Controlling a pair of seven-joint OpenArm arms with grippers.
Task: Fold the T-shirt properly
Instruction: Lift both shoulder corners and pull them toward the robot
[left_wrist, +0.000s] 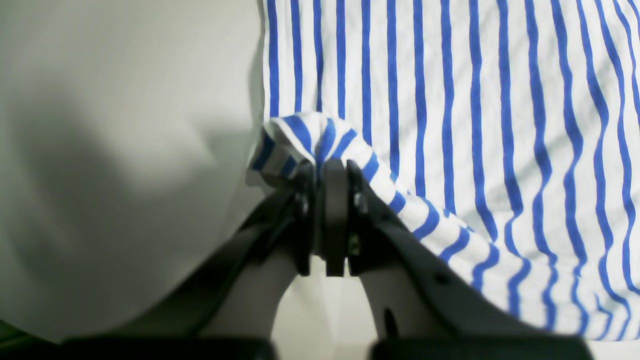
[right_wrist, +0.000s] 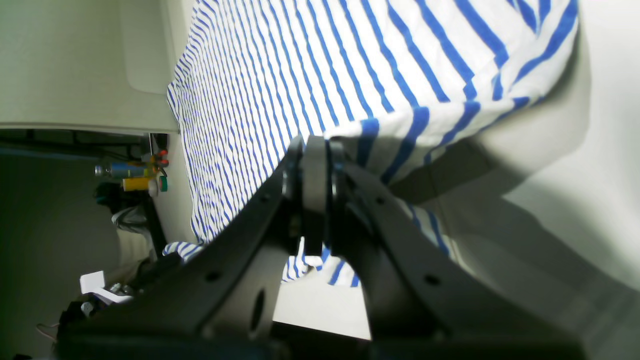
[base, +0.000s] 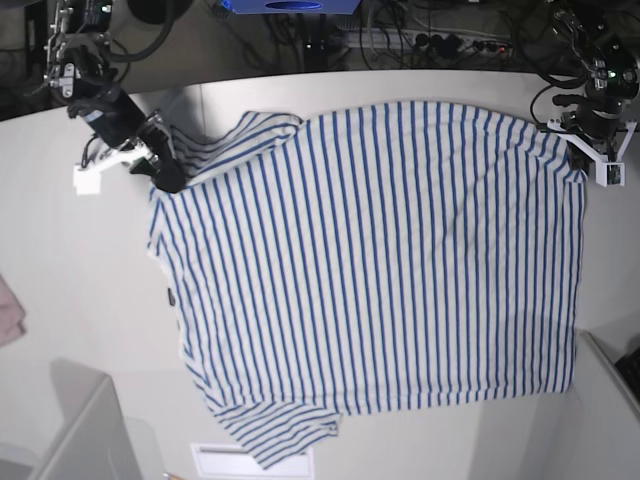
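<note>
White T-shirt (base: 380, 270) with thin blue stripes, spread wide, near edge lifted

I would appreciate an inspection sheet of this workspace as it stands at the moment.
Surface: pale table, under the shirt
Job's things: striped T-shirt, spread out wide, not folded into a compact shape; one sleeve juts out at the base view's bottom
Clutter: on the table, a pinkish thing at the base view's left edge
Tools: left tool and right tool, each shut on the shirt's cloth
Cables: thin reddish cable, off the table
Surroundings: small bottles beyond the table
</note>
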